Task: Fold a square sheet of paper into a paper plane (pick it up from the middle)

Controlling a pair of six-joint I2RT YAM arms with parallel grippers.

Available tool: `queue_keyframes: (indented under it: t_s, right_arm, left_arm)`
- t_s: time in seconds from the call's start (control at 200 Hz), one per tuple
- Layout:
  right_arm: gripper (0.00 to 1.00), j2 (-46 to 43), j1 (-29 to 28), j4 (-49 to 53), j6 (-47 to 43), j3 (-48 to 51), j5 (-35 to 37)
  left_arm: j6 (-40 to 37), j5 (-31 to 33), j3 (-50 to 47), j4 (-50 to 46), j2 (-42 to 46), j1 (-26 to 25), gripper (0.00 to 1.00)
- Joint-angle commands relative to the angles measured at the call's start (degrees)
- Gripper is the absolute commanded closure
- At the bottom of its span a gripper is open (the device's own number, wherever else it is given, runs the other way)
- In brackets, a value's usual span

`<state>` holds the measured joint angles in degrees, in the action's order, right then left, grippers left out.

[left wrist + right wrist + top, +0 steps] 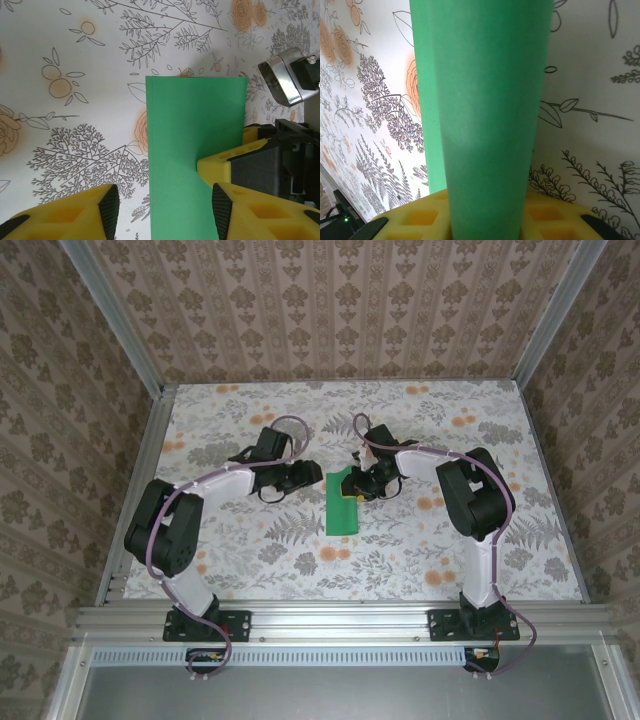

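The square sheet of paper [340,512] is bright green and lies folded into a narrow strip at the middle of the table. My left gripper [305,478] sits just left of the strip's far end. In the left wrist view the left gripper [165,205] is open, straddling the left edge of the paper [195,120], with nothing pinched. My right gripper [358,487] is at the strip's far right corner, and one of its yellow fingers [220,167] rests on the paper. In the right wrist view the right gripper [487,222] is shut on the paper's [490,100] raised upper flap.
A floral cloth covers the table [250,550]. Aluminium rails [140,490] and patterned walls close in the left, right and far sides. Both arm bases are bolted to the near rail [330,620]. There is bare cloth all round the strip.
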<state>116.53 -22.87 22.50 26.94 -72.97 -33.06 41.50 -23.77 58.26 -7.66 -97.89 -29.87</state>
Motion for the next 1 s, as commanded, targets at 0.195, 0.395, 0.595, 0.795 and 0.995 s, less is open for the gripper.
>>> queue_keyframes:
  t_s: [0.195,0.395,0.595,0.795,0.995]
  right_arm:
    - [0.7,1.32,0.07,2.73,-1.01,0.64,4.94]
    - [0.72,0.94,0.18,2.81,-0.74,1.17,6.4]
    - [0.69,1.35,0.2,2.94,0.54,1.25,6.52]
    - [0.67,2.28,0.33,4.12,-0.16,0.71,7.12]
    - [0.68,3.16,0.34,5.03,-1.96,0.52,7.89]
  left_arm:
    - [4.09,3.47,-3.25,2.93,1.46,-1.25,0.49]
    - [5.79,5.85,-4.32,4.13,1.75,-1.2,0.51]
    - [7.66,7.37,-4.98,4.98,1.57,-0.77,0.51]
    - [8.41,7.77,-5.68,5.14,1.91,-0.03,0.51]
    - [8.17,6.84,-5.54,5.24,1.51,0.14,0.51]
